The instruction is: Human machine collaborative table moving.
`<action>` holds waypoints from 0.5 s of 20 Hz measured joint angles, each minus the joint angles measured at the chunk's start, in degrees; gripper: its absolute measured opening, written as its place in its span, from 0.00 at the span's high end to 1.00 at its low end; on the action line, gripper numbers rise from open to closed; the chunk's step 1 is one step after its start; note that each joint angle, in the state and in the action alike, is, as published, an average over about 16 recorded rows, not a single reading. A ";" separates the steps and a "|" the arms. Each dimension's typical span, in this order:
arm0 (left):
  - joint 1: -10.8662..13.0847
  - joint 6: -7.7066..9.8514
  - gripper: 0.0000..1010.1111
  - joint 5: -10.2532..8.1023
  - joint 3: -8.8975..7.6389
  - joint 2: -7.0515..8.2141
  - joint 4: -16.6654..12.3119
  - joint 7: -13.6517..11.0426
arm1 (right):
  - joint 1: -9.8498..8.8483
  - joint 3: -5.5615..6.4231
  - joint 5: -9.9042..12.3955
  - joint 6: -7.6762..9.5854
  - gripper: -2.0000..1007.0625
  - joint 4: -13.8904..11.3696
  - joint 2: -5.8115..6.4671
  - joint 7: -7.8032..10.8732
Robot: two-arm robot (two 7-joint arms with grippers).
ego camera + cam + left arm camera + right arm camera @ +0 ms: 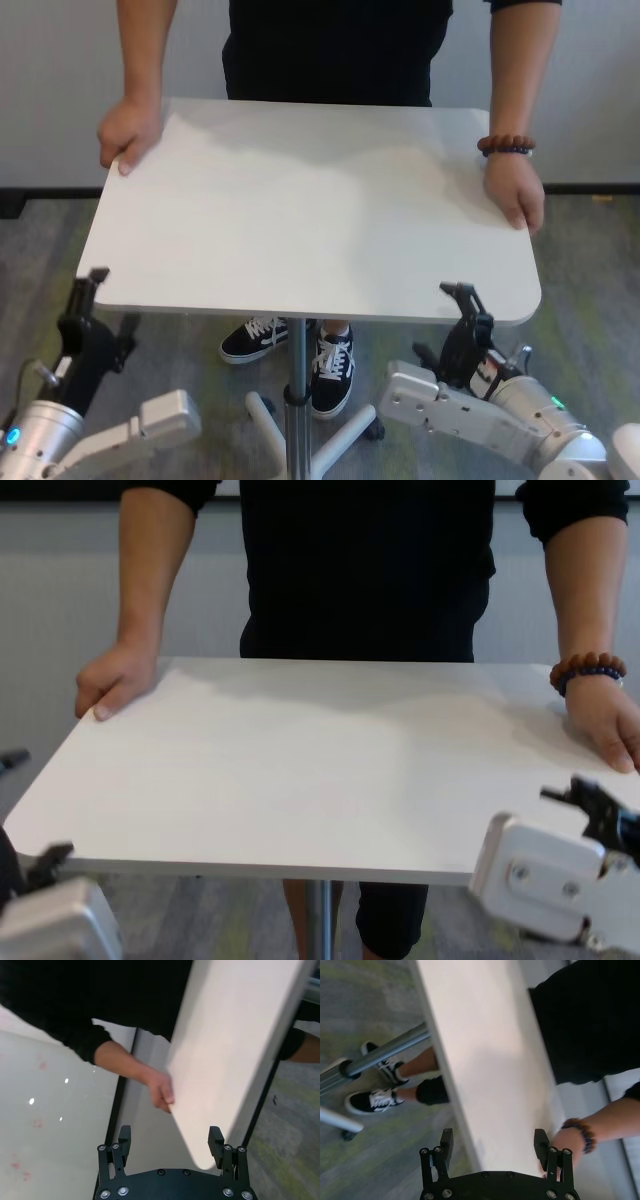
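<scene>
The white table (310,220) stands on its slim metal pole (297,370). The human (335,50) in a black top stands at the far side. One hand (130,132) holds the far left corner. The other hand (515,192), with a bead bracelet (505,146), holds the far right edge. My left gripper (108,298) is open at the near left corner; in the left wrist view the corner (200,1152) lies between its jaws (168,1141). My right gripper (460,312) is open around the near right edge, which the right wrist view (493,1144) shows between its fingers (540,1144).
The human's black-and-white shoes (330,368) stand under the table beside the pole. The white legs of the table's base (345,435) spread over grey carpet. A pale wall with a dark skirting (40,195) runs behind the human.
</scene>
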 joint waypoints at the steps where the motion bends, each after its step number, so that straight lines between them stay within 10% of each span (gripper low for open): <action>1: 0.41 0.00 0.01 -0.19 -0.40 0.09 -0.87 -0.09 | -0.22 0.15 -0.03 -0.23 0.00 -0.56 0.08 -0.20; 10: 3.44 -0.18 0.01 -1.51 -3.66 0.23 -7.54 -0.45 | -1.35 1.49 -0.21 -1.88 0.00 -4.45 0.42 -1.82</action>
